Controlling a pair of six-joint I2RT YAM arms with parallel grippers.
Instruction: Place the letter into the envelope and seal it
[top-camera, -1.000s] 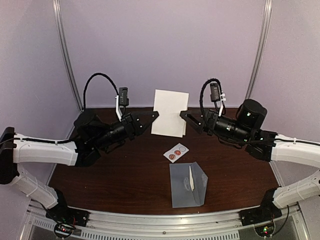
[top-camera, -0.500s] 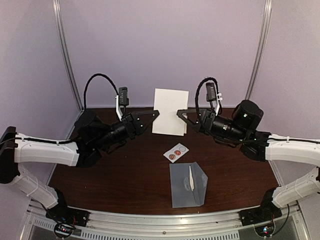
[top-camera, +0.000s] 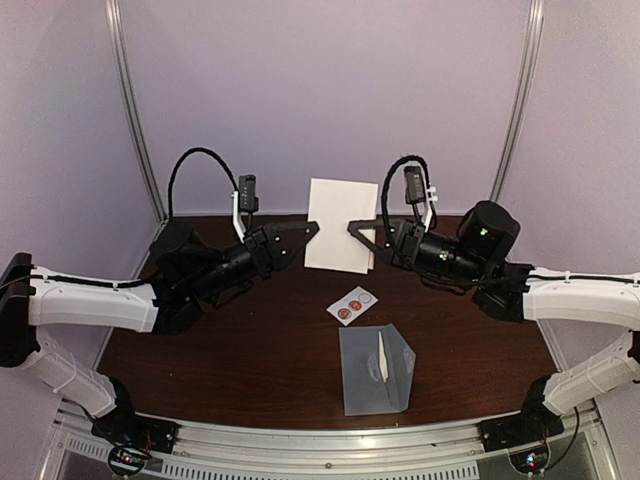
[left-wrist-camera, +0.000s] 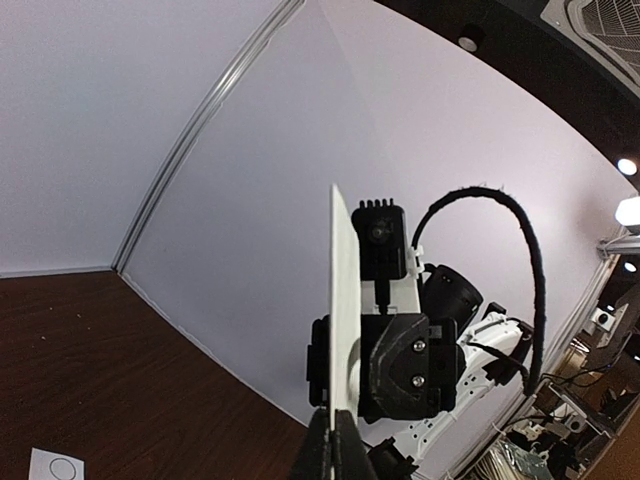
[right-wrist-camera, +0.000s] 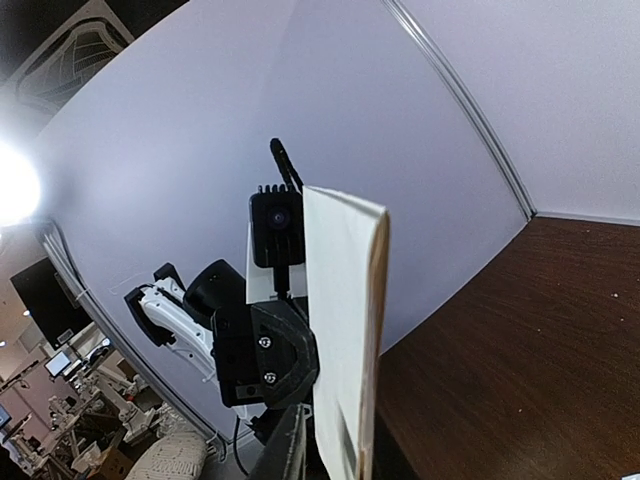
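From above, the letter (top-camera: 338, 215), a white folded sheet, is held up off the table (top-camera: 250, 340) at the far side, between the two arms. The left gripper (top-camera: 312, 229) is clamped on its left edge and the right gripper (top-camera: 353, 224) reaches in at its right edge. The envelope (top-camera: 372, 375) lies flat near the front edge with its flap open, well apart from the letter, and a small sticker card (top-camera: 352, 303) lies between them. In the left wrist view the letter (left-wrist-camera: 342, 300) rises edge-on from the left gripper (left-wrist-camera: 330, 455), whose jaws are pressed together on it. In the right wrist view the letter (right-wrist-camera: 340, 340) stands between the narrowed jaws of the right gripper (right-wrist-camera: 332, 452), but I cannot tell whether they pinch it yet. I judge the sheet very light and thin. It looks stiff enough along its fold to stand, but it would bend or crease under a hard squeeze and could slip between smooth pads. It is best held close to a side edge, leaving the lower edge free to enter the pocket. The envelope looks just as light and may slide unless it is pinned
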